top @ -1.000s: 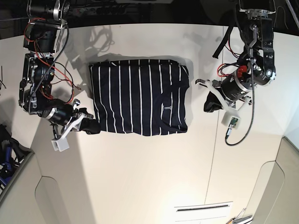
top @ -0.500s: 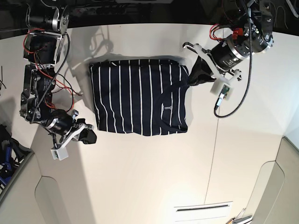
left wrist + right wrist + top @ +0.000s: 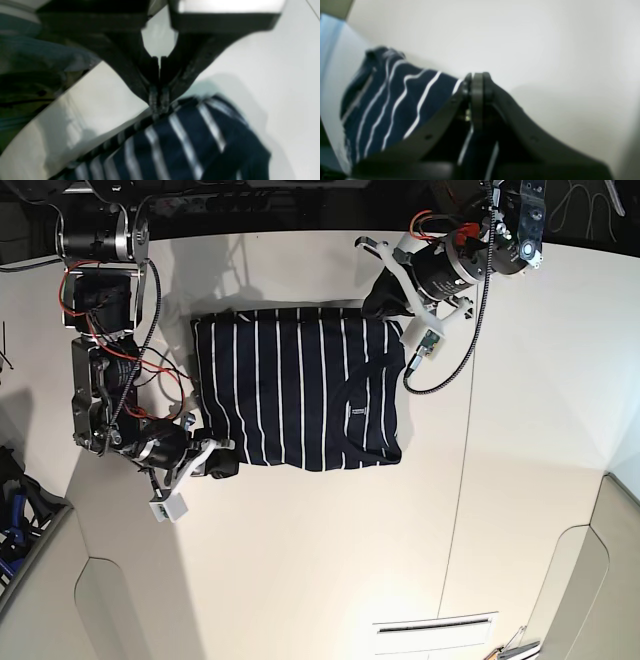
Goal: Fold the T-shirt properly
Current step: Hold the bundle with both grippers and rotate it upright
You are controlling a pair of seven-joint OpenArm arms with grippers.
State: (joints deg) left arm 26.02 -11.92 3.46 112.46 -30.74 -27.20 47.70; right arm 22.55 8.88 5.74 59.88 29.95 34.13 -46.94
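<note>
Lying folded: T-shirt [image 3: 298, 390] on table [image 3: 330, 550] | claws closed at corners

The T-shirt [image 3: 298, 388] is dark navy with thin white stripes, evenly spaced, and a small pale label [image 3: 355, 410] at its neckline. It lies on a plain off-white table [image 3: 320, 550]. Both grippers, the left gripper [image 3: 159, 100] and the right gripper [image 3: 476, 82], have matte black fingers. The arms are black with white brackets; red wires [image 3: 92, 315] run along the arm on the scene's left.
</note>
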